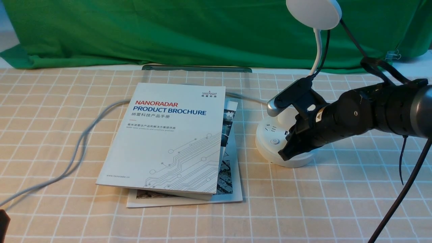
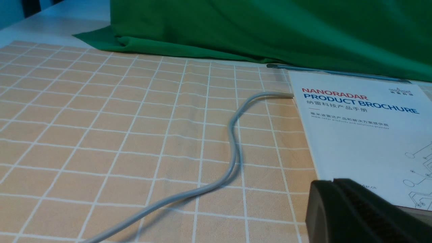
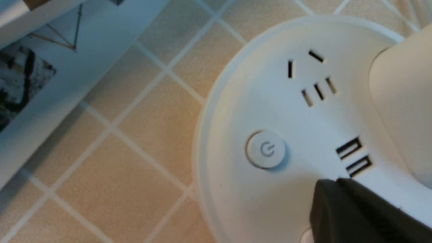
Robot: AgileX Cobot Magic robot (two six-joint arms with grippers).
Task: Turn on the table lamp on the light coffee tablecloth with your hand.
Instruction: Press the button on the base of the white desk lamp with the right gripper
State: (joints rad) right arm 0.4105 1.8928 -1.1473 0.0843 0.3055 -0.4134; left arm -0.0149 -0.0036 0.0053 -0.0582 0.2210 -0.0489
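Table lamp (image 1: 265, 139) base lies just under the right pincer (image 1: 284, 154).

Staged lab tabletop, green backdrop cloth (image 1: 168, 30), product brochure (image 1: 168, 141)

On the light tan gridded tablecloth (image 1: 303, 202), the white round-based table lamp (image 1: 270, 148) stands right of three stacked white paper brochures (image 1: 168, 135). A grey cable (image 1: 81, 141) runs left from them. A green cloth (image 1: 168, 30) lies behind. The black right tool (image 1: 287, 153) is over the lamp's base.
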